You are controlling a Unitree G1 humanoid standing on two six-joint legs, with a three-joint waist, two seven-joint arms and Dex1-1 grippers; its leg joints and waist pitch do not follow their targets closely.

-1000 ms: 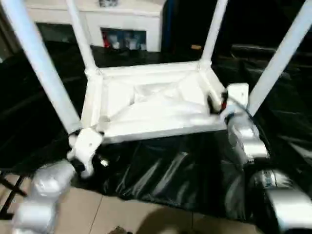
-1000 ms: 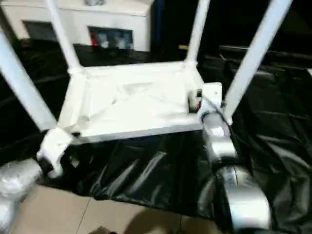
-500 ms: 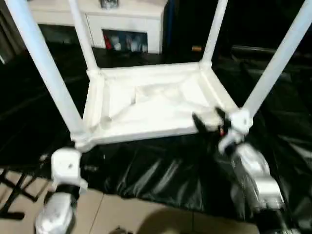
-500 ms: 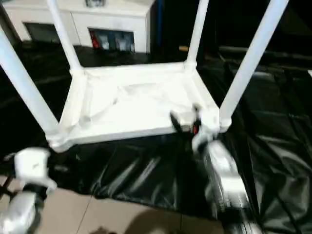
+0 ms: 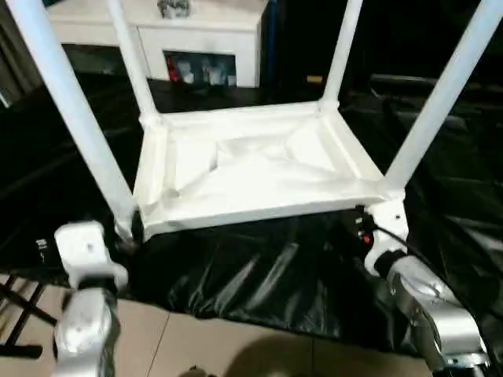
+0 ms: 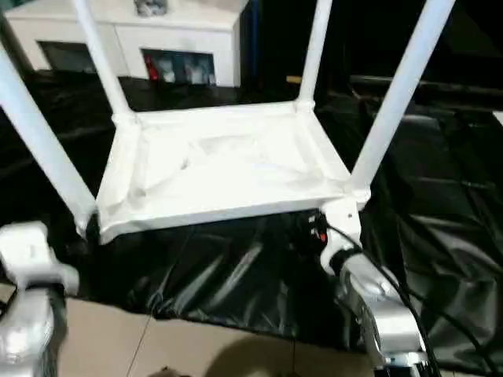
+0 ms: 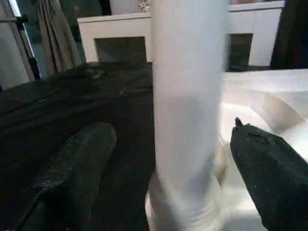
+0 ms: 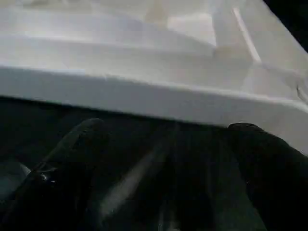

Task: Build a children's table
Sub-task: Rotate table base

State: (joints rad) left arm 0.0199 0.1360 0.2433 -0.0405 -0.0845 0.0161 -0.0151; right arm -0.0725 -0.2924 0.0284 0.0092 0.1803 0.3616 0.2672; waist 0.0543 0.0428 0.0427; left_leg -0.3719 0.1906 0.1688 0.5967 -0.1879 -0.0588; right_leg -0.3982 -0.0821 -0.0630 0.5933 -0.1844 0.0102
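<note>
We see the children's table upside down on black sheeting, its four legs pointing up. Our left gripper stands spread either side of the near-left leg without touching. Our right gripper, also spread and empty, sits low by the near-right corner, facing the tabletop's near edge.

legs: all four tops cut off by upper frame edge | white cabinet: shelf contents too blurred to identify | right arm: elbow end cut by lower edge
</note>
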